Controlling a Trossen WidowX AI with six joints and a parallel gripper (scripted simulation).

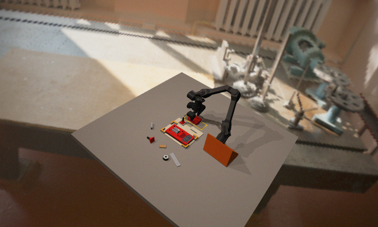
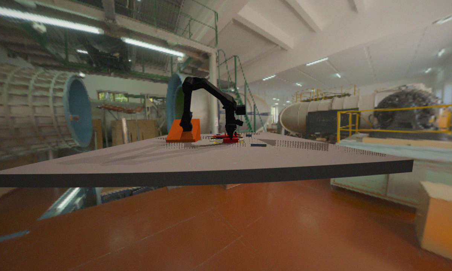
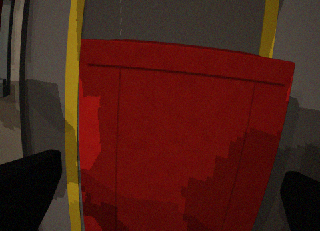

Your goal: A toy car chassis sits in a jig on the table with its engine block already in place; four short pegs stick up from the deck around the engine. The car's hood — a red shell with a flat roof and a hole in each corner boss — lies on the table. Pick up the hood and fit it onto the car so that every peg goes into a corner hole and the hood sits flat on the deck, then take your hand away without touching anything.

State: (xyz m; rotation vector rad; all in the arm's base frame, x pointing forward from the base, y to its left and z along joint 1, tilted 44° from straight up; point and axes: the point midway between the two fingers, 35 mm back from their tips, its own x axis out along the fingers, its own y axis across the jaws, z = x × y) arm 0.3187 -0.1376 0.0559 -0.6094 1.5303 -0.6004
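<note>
The red hood [image 1: 196, 121] [image 2: 235, 140] [image 3: 180, 124] lies roof up on the table, partly inside a yellow outline [image 3: 71, 91]. My gripper [image 1: 195, 116] [image 2: 231, 138] [image 3: 175, 175] is open, pointing down low over the hood. In the wrist view one finger is on each side of the hood, with a gap on both sides. The red chassis [image 1: 182, 136] sits in its jig between orange corner brackets, with the grey engine block [image 1: 175, 129] on its deck and small pegs around it. The hood's near end is cut off in the wrist view, and its corner holes do not show.
A red part with a black post [image 1: 182, 121] stands on the jig board beside the hood. An orange wedge [image 1: 220, 149] [image 2: 182, 135] is by the arm's base. Beyond the chassis lie a red piece [image 1: 151, 139], a tan block [image 1: 162, 146], a wheel [image 1: 165, 157] and a pale strip [image 1: 175, 159].
</note>
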